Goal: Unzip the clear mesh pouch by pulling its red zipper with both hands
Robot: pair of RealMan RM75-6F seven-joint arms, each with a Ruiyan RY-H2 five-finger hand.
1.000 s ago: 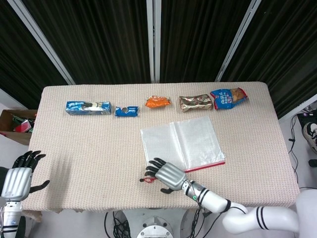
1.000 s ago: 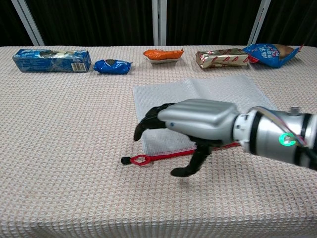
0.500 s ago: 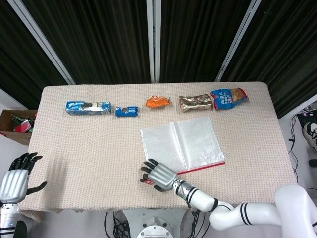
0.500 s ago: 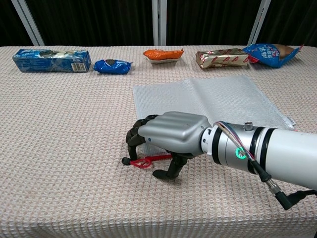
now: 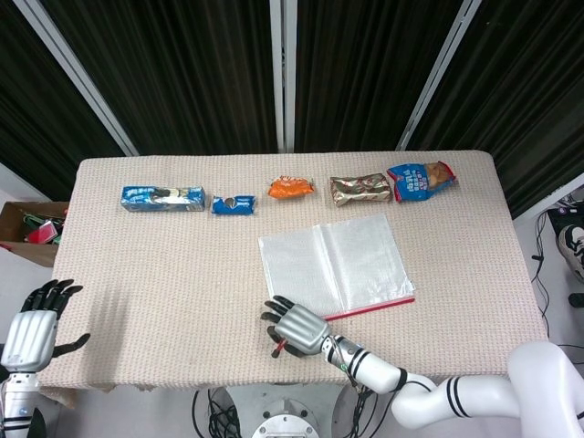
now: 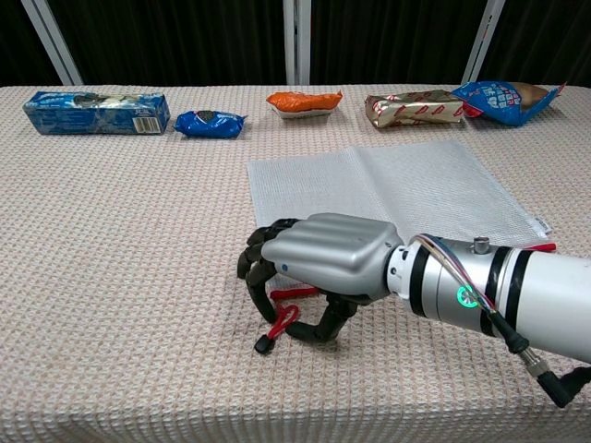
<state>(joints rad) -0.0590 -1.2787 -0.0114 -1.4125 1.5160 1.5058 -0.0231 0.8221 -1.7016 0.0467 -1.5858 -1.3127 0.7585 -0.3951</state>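
Curling its fingers round the red pull (image 6: pixel 280 320) at the pouch's (image 5: pixel 333 263) seven-o'clock corner, apparently to draw the zipper, the right hand (image 6: pixel 319 265) grips while the left hand (image 5: pixel 32 321) waits spread and empty off-table.

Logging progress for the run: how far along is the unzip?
Early. Done: the right hand has curled its fingers around the red zipper pull at the near-left corner of the clear mesh pouch. In hand: getting that grip. Left: the red zipper looks closed along the near edge, and the left hand hangs open off the table's left end, not on the pouch.
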